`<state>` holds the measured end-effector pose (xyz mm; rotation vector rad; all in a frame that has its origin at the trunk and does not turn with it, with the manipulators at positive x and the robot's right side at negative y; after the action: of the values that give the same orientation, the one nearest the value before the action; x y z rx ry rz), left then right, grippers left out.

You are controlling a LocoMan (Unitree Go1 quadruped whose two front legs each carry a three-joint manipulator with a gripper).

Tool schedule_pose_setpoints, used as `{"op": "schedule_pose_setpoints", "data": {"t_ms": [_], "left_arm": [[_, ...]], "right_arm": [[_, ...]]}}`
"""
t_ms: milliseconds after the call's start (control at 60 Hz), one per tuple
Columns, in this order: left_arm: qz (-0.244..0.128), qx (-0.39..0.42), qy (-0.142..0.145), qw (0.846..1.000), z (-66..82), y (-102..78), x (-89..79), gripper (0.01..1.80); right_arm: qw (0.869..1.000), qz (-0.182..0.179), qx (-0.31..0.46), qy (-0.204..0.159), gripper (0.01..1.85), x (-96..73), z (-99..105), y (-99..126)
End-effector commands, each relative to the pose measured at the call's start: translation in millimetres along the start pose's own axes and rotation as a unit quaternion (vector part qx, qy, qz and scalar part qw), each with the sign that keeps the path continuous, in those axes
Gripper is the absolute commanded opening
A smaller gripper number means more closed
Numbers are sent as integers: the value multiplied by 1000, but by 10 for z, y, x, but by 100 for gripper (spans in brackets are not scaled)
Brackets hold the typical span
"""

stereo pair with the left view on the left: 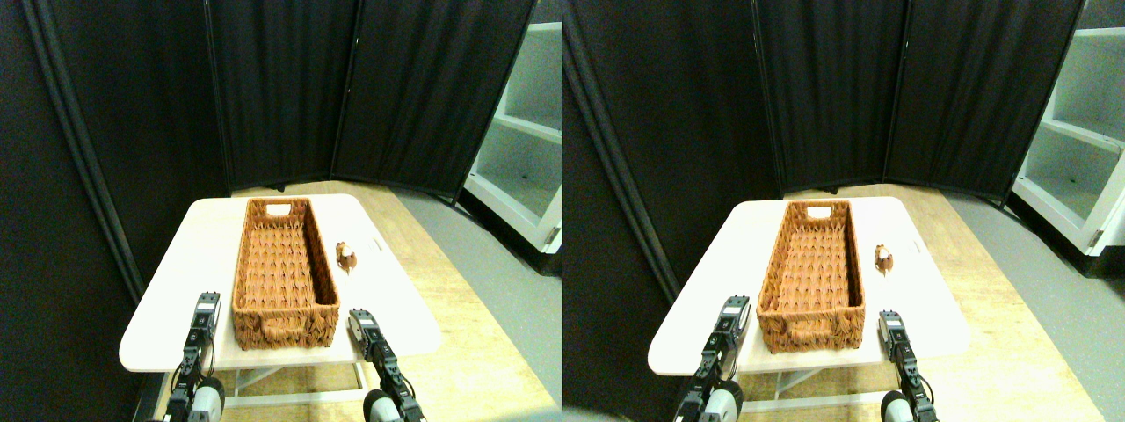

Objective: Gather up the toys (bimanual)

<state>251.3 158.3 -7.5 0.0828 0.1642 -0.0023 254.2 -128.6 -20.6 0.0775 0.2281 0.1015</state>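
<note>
Here a white table (pixel 167 290) stands in front of black curtains (pixel 281 88). A long brown wicker basket (pixel 283 272) lies on the table, running from the near edge toward the back. Nothing can be seen inside the basket.

One small brown toy (pixel 347 258) sits on the table top. It is on the right side of the basket, just beside its long wall, and it does not touch it. The toy is about halfway along the basket. It has a bit of white on it, but it is too small to tell what kind of figure it is.

The left gripper (pixel 206 309) is up by the near left corner of the basket, close to the basket wall. It is over the near part of the table. The toy is on the other side of the basket from it, well apart.

The right gripper (pixel 360 323) is by the near right corner of the basket, just beside it. The toy lies farther back on the table from this gripper, on the same side of the basket, with bare table between them.

Neither gripper holds anything. Both are too small to see clearly, so I cannot tell if their jaws are wide or closed.

A white shelf (pixel 527 132) stands at the right, past the curtains, and the floor (pixel 457 290) beside the table is light wood
</note>
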Motion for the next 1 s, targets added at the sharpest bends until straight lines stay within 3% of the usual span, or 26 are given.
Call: {"op": "schedule_pose_setpoints", "data": {"t_ms": [17, 200, 433, 550, 600, 667, 883, 1000], "left_arm": [[-3, -5, -14, 1000, 31, -16, 8, 1], [-4, -12, -10, 1000, 45, -7, 12, 1], [-3, 15, 2, 1000, 55, 0, 4, 1], [-18, 31, -10, 999, 39, 14, 30, 1], [-44, 51, -11, 998, 59, 27, 47, 20], [-62, 67, -9, 996, 96, 44, 63, 19], [-52, 62, -10, 997, 155, 106, 92, 22], [-51, 59, -1, 997, 169, 131, 104, 23]], "right_arm": [[1000, 2, -5, -14, 7, -1, 42, 7], [1000, 3, -8, -14, 13, 8, 52, 16], [1000, 5, -5, -10, 3, 22, 61, 26], [1000, 11, -9, -26, 12, 29, 68, 28], [999, 14, -4, -35, 13, 37, 78, 27], [999, 17, -6, -45, 12, 52, 108, 22], [997, 34, -17, -70, 12, 74, 298, -5], [994, 49, 29, -92, 12, 117, 406, -25]]}}
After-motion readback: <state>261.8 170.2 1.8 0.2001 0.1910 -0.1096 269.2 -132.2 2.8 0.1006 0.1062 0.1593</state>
